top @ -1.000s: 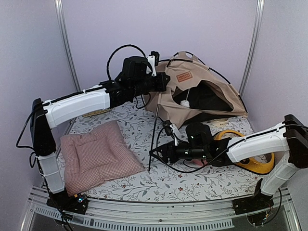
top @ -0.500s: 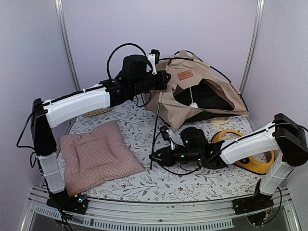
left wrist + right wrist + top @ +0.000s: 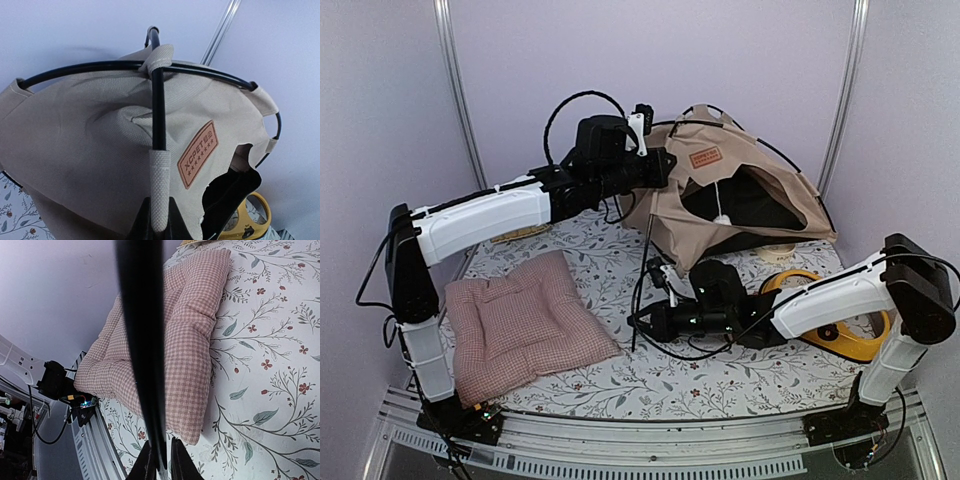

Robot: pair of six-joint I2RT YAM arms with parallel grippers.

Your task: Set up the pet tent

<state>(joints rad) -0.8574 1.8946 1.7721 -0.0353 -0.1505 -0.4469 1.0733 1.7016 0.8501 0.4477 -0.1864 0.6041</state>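
While the left gripper (image 3: 159, 222) pinched the woven sleeve (image 3: 160, 182) on the tent's ridge rod (image 3: 158, 110), the pet tent (image 3: 760, 165) stood half-raised at the far right of the table (image 3: 620, 385), its fabric slack and creased. Left jaws were clenched on that sleeve, just beside the brown label patch (image 3: 198, 153). Right gripper (image 3: 642, 322) lay low near the table's middle, jaws still part open around the lower part of a loose thin black pole (image 3: 641, 275) that ran up toward the tent's near corner.

Step in hand, as judged: seating this pole so the canvas goes taut. To do it well — anchor the top with the left gripper, and steer the pole's foot with the right along the pole's own line, not across it, since a thin rod gripped near one end will likely bow or twist in the fingers. Mind the pink checked cushion (image 3: 525, 325), just beside the foot.

Containers: only the tent itself counted as one. Its opening showed a black interior and a white pom-pom (image 3: 722, 219) dangling there; nothing else was visible inside. A yellow ring-shaped object (image 3: 840, 345) sat partly behind the right forearm (image 3: 830, 298) — whether it held anything could not be told
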